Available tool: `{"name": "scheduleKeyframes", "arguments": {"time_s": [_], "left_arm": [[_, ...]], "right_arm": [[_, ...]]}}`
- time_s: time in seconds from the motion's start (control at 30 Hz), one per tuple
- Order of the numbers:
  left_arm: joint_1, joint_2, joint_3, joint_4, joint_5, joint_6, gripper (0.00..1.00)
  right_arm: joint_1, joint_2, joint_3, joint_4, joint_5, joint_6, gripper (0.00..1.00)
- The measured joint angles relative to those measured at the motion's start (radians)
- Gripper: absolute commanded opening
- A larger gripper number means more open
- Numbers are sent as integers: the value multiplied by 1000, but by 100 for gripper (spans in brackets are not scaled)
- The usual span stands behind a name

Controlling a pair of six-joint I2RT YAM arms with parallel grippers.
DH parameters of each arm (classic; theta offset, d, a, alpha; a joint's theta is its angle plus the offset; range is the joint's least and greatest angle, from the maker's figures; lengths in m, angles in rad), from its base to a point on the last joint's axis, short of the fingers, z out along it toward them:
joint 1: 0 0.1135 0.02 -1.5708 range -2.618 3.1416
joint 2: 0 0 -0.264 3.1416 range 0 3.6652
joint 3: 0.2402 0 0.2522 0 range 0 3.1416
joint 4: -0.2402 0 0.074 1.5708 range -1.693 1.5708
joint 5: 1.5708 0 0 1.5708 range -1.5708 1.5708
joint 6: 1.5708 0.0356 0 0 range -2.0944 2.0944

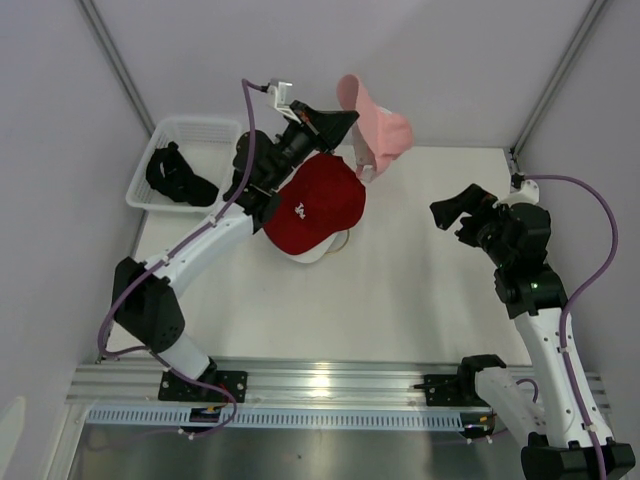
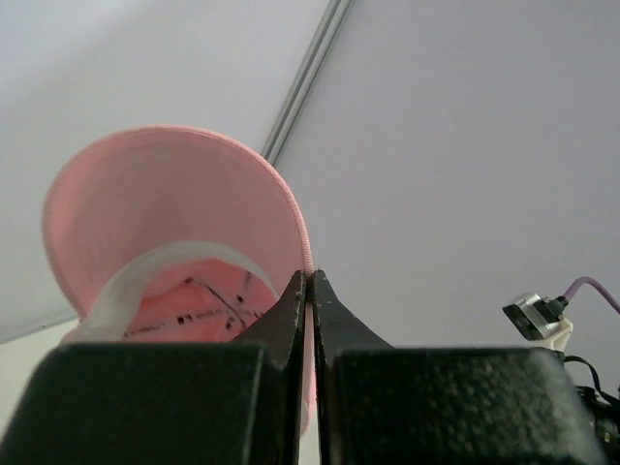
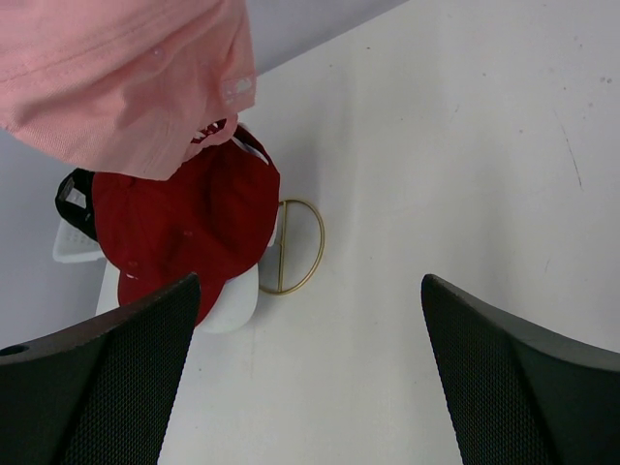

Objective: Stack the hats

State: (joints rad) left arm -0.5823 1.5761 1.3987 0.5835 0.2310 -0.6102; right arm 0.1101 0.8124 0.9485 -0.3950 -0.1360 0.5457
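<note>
A pink hat (image 1: 383,128) hangs in the air above the far side of the table, and my left gripper (image 1: 347,120) is shut on its brim. In the left wrist view the jaws (image 2: 309,281) pinch the brim edge, with the pink hat's (image 2: 165,223) underside showing to the left. Just below it a red hat (image 1: 315,205) lies on top of a white hat (image 1: 328,250), of which only the brim shows. A black hat (image 1: 178,175) sits in the basket. My right gripper (image 1: 455,208) is open to the right of the stack, holding nothing; its wrist view shows the red hat (image 3: 184,223).
The white mesh basket (image 1: 200,127) stands at the far left corner. A gold wire stand (image 3: 300,247) pokes out from under the hat stack on the white table (image 1: 420,290). Walls close in on the left, back and right.
</note>
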Motion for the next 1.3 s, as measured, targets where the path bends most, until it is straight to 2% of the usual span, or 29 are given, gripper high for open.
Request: {"name": "scheduleKeyframes", "arguments": {"time_s": [0.23, 0.6, 0.73, 0.9, 1.03, 1.3], "left_arm": [[0, 65, 40, 37, -4, -39, 1], [-1, 45, 6, 34, -79, -68, 1], [-5, -33, -80, -21, -130, -61, 1], [-8, -222, -284, -64, -207, -52, 1], [-9, -369, -436, -71, -281, -52, 1], [-10, -521, -649, -99, -409, -83, 1]], "right_arm": [[0, 0, 12, -5, 0, -5, 100], [0, 69, 39, 27, 6, -3, 100], [2, 177, 91, 95, -50, 5, 100], [43, 341, 211, 149, -105, 0, 99], [95, 465, 330, 152, -117, -2, 100], [220, 673, 447, 191, -124, 1, 100]]}}
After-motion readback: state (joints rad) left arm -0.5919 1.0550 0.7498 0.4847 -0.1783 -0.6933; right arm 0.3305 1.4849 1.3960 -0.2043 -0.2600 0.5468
